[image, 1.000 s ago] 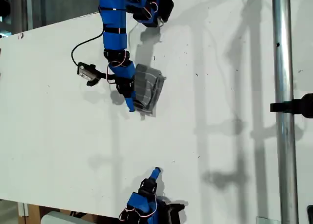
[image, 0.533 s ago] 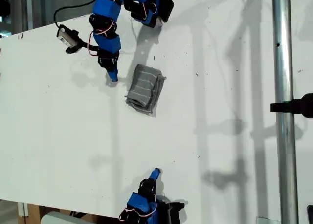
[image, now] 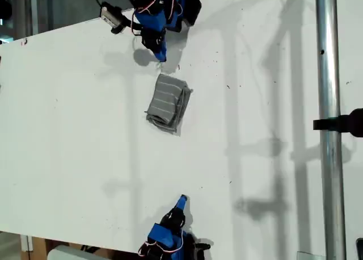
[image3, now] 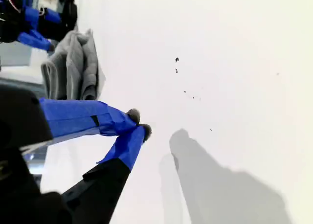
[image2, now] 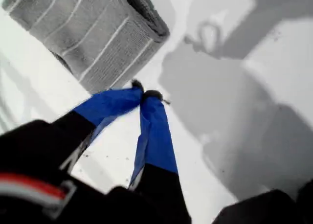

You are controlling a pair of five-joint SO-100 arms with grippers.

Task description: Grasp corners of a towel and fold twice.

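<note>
The towel [image: 168, 104] lies folded into a small grey striped packet on the white table [image: 68, 135], with nothing holding it. In the first wrist view the towel [image2: 93, 33] sits just beyond my first gripper [image2: 146, 94], whose blue fingers are shut on nothing. That first gripper [image: 160, 55] hovers near the top of the exterior view, slightly short of the cloth. My second gripper [image: 181, 200] rests at the bottom of the exterior view, far from the cloth. The second wrist view shows the second gripper [image3: 138, 123] shut and empty, with the towel [image3: 73, 67] in the distance.
A vertical metal pole [image: 328, 158] with a black clamp [image: 343, 124] stands at the exterior view's right. The table's edge slants across that view's upper left and lower left. Small dark specks [image3: 176, 65] dot the tabletop.
My first arm pulled off the towel's edge, swung out toward the exterior view's left, then up to the top. The folded towel stayed put. My second arm barely moved.
</note>
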